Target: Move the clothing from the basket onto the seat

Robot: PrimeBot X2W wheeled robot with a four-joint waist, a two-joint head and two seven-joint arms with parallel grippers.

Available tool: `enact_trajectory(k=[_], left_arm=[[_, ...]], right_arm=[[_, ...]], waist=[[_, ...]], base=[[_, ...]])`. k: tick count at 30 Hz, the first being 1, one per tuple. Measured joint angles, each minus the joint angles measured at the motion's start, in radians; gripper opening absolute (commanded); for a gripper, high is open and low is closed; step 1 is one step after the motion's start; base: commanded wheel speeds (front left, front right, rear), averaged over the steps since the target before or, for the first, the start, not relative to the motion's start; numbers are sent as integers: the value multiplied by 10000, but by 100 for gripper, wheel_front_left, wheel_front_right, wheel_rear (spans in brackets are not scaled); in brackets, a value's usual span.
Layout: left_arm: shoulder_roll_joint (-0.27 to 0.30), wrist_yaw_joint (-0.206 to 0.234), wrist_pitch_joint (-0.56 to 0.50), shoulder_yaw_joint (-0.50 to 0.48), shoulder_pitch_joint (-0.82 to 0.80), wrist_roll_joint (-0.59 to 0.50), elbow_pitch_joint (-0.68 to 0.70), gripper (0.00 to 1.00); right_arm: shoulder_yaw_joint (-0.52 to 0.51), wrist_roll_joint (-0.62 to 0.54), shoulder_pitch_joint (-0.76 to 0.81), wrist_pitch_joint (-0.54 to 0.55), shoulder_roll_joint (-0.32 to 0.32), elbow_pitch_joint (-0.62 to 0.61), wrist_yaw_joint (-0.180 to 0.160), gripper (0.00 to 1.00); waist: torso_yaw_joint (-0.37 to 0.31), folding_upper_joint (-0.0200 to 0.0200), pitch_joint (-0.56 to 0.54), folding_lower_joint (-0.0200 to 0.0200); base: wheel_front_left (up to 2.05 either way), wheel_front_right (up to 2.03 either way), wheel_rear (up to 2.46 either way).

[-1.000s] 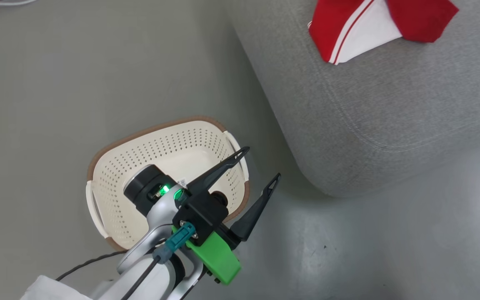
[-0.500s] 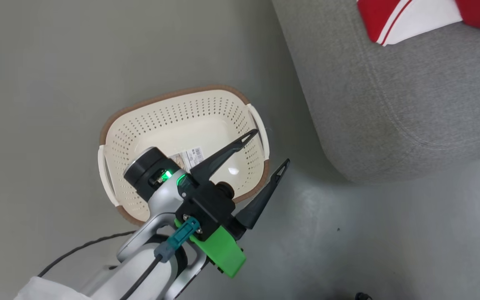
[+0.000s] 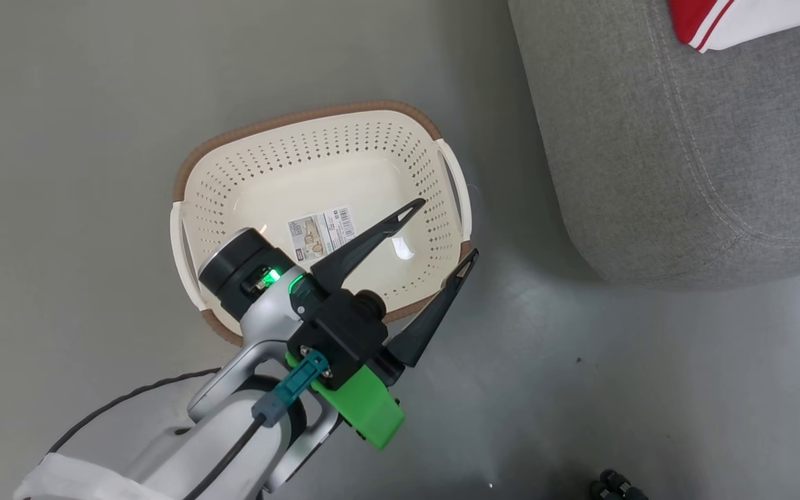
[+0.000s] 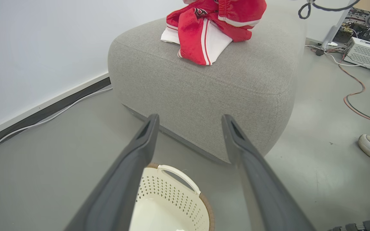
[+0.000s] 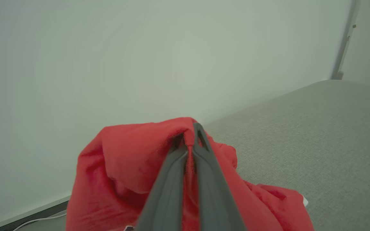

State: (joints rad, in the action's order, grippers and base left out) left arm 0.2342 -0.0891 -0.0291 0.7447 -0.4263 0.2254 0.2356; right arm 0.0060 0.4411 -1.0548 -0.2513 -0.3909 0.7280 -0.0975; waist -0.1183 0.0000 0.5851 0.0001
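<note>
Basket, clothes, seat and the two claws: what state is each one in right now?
basket, upright, empty apart from a sticker.
clothing, crumpled in a heap on the seat.
seat, carrying the clothing.
left gripper, open, holding nothing.
right gripper, shut on a fold of the clothing.

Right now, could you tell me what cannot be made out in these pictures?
Head view: the top edge cuts off the clothing; the label in the basket is too small to read.
Left wrist view: the left gripper and bottom edge hide most of the basket.
Right wrist view: folds hide the clothing's lettering.
</note>
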Motion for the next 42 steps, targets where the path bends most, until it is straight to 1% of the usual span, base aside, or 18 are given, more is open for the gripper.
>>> enact_trajectory(k=[3,7,13,14,15,16,17,20,21,29,35,42], left_arm=[[2,-2,38,2,-9,0,-27,100],[-2,-48,81,12,-78,0,-67,100],[-2,-77,205,21,-107,2,-253,100],[-2,-79,257,21,-111,2,-322,100],[-4,-79,282,23,-112,4,-355,100],[-4,-79,314,23,-118,4,-374,100],[-4,-79,324,23,-128,13,-408,100],[-15,-84,422,46,-136,33,-552,100],[-19,-88,468,46,-136,52,-594,100],[-40,-88,663,-2,-136,155,-871,100],[-69,-71,803,-77,-119,182,-1106,100],[-90,228,963,-422,121,297,-1436,100]], right_arm=[[-17,94,142,-2,150,351,21,0],[-58,234,201,-2,171,798,86,0],[-48,282,211,-4,416,1185,171,0],[-38,280,212,-4,443,1227,176,27],[-15,276,213,-4,451,1262,184,76],[2,274,213,-6,451,1289,213,100],[42,257,214,-6,451,1325,267,100],[130,205,272,-27,474,1430,276,100],[167,159,318,-33,477,1459,362,100],[604,-222,686,-33,704,1707,623,100],[665,-395,992,-33,788,1557,780,100],[769,-660,1655,-33,1085,1101,1001,100]], waist=[[15,0,39,0],[29,0,65,0],[49,0,50,0],[52,0,26,0],[56,0,-5,0],[60,0,-40,0],[63,0,-79,-1],[69,0,-215,-1],[71,0,-265,-1],[43,0,-730,-1],[-20,0,-1143,-2],[-80,0,-1674,-1]], base=[[0,0,0],[0,0,0],[0,0,0],[0,0,0],[0,0,0],[0,0,0],[0,0,0],[0,0,0],[0,0,0],[0,0,0],[0,0,0],[0,0,0]])
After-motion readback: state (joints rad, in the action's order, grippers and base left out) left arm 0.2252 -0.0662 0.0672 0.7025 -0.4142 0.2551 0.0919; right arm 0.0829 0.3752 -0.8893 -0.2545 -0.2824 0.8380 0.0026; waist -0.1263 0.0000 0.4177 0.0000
